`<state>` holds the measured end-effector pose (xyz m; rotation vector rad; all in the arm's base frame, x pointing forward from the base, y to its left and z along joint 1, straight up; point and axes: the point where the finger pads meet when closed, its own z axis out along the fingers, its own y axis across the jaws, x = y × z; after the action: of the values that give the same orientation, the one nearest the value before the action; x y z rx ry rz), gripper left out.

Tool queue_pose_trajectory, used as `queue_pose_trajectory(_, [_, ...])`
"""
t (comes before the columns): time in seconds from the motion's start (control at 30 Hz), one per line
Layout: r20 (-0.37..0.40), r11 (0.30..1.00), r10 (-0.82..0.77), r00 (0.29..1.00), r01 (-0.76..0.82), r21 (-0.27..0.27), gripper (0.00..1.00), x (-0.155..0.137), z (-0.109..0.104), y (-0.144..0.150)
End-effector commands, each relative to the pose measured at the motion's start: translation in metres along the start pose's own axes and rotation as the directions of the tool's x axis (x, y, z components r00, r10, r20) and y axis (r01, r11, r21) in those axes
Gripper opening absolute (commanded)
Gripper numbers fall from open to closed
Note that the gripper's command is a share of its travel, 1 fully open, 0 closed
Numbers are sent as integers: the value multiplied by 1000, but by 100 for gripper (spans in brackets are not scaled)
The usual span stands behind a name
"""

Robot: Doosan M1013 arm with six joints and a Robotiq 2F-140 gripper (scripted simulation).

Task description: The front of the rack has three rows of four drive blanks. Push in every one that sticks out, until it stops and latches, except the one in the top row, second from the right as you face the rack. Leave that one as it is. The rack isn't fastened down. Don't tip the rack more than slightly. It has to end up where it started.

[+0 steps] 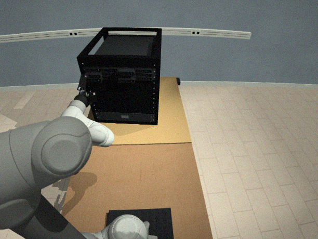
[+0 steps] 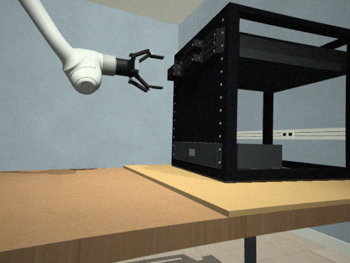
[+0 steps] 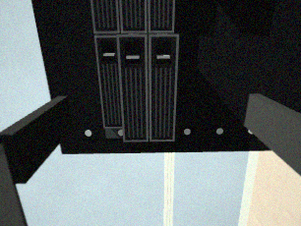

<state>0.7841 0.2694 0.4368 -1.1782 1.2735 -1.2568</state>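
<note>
The black rack [image 1: 117, 61] [image 2: 229, 86] [image 3: 221, 74] stands on a light board. Its drive blanks form three rows high on the front [image 1: 119, 75] [image 2: 200, 50]. My gripper [image 1: 85, 88] [image 2: 162, 72] [image 3: 158, 111] is open and empty, a short way in front of the leftmost column, not touching it. The wrist view shows that column's three blanks turned sideways; two of these blanks [image 3: 135, 88] [image 3: 163, 88] reach out further than the third blank [image 3: 109, 84]. In the exterior view the left-end blanks [image 2: 174, 71] stick out, and other blanks [image 2: 197, 43] further right do too.
The light board [image 1: 169, 117] [image 2: 257, 194] lies on the darker wooden table [image 1: 130, 176] [image 2: 86, 200]. A grey panel [image 1: 124, 117] [image 2: 197, 152] closes the rack's bottom front. My arm's elbow [image 1: 52, 156] fills the left foreground. A black base plate [image 1: 161, 218] is at the table's near end.
</note>
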Motion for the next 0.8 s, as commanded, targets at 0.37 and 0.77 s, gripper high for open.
queue_pose_trajectory(0.37, [-5, 1000, 3, 1000, -3, 6, 10, -1, 1, -4])
queue_pose_trajectory(0.77, [-5, 1000, 3, 1000, -3, 6, 10, -1, 1, -4])
